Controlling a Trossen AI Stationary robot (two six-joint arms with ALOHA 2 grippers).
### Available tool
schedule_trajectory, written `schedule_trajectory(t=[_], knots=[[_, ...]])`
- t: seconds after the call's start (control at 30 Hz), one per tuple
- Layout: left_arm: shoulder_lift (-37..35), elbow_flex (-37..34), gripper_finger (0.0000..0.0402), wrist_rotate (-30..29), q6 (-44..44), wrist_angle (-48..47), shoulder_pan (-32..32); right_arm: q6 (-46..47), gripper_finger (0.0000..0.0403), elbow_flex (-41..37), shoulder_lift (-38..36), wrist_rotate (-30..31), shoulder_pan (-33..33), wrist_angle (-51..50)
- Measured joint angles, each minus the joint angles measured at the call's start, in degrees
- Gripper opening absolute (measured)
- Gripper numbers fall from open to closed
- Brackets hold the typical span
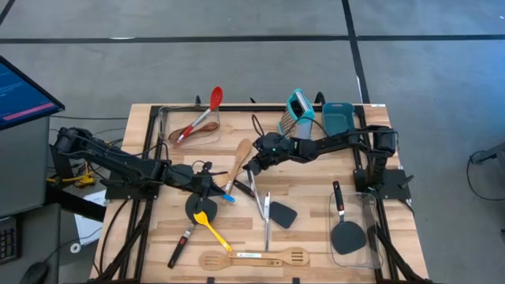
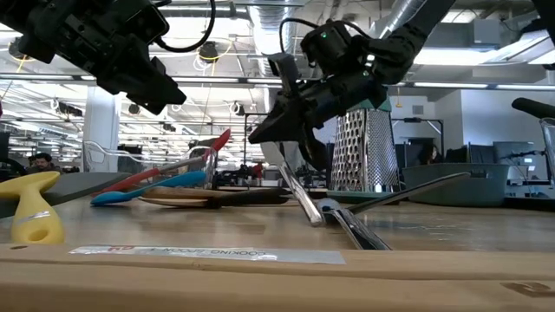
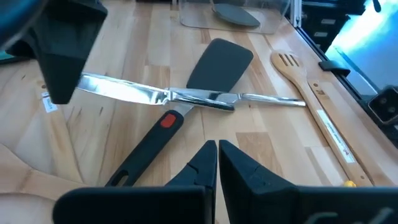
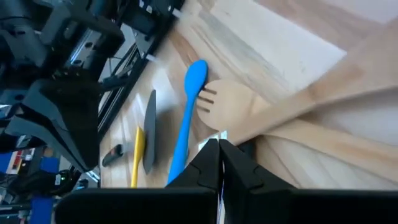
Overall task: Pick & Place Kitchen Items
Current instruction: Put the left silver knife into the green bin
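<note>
My right gripper [image 1: 251, 166] hangs over the table's middle, shut on a metal knife [image 3: 143, 92]. The knife slopes down across the handle of a black spatula [image 3: 217, 62] with a red button. My left gripper [image 1: 210, 184] is shut and holds nothing. It hovers just left of that spatula, and its fingertips [image 3: 217, 152] stand above the bare wood. A wooden spoon [image 4: 236, 106], a blue spoon [image 4: 186, 112] and a yellow spoon [image 1: 211, 226] lie flat between the arms. A wooden slotted spatula [image 1: 254, 257] lies along the near edge. My right gripper pinches the far end of the knife's blade [image 3: 87, 81] between its two fingers. The fingers slant down from the table's far right. The held end is raised off the table, and the knife tilts down to its lower end [image 2: 312, 215], which rests by the spatula's handle.
A clear container [image 1: 170, 118] at the far left holds a red spoon and tongs. A teal grater [image 1: 298, 110] and a teal bin [image 1: 339, 118] stand at the far right. Another clear container [image 1: 371, 237] at the near right holds a black spatula.
</note>
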Motion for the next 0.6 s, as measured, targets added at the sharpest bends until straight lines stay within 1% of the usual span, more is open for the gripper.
schedule_trajectory(t=[0.1, 0.17, 0.2, 0.3, 0.4, 0.47, 0.6], knots=[[2.7, 0.0, 0.0003, -3.6, -4.2, 3.2, 0.0, 0.0, 0.0001, 0.0, 0.0, 0.0, 0.0, -0.2], [5.7, 0.0, 0.0003, -6.2, -7.4, 7.5, 0.2, 0.0, 0.0001, 0.0, 0.1, 0.0, 0.1, 0.0], [7.3, 0.0, 0.0003, -6.5, -9.0, 10.2, 0.4, 0.1, 0.0001, 0.0, 0.1, 0.0, 0.1, 0.0], [12.7, 0.0, 0.0003, -5.3, -13.1, 20.2, 0.6, 0.2, 0.0001, 0.0, 0.1, -0.1, 0.1, 0.7], [17.2, 0.0, 0.0003, -1.9, -15.4, 27.5, 0.6, 0.2, 0.0001, 0.0, 0.1, -0.2, 0.1, 2.4], [19.2, 0.0, 0.0002, 0.1, -17.7, 29.3, 0.6, -0.2, 0.0001, 0.0, 0.1, -0.2, 0.1, 3.3], [22.8, 0.0, 0.0002, 0.0, -22.7, 30.5, -0.1, -1.5, 0.0000, 0.0, 0.1, -0.3, 0.1, 3.5]])
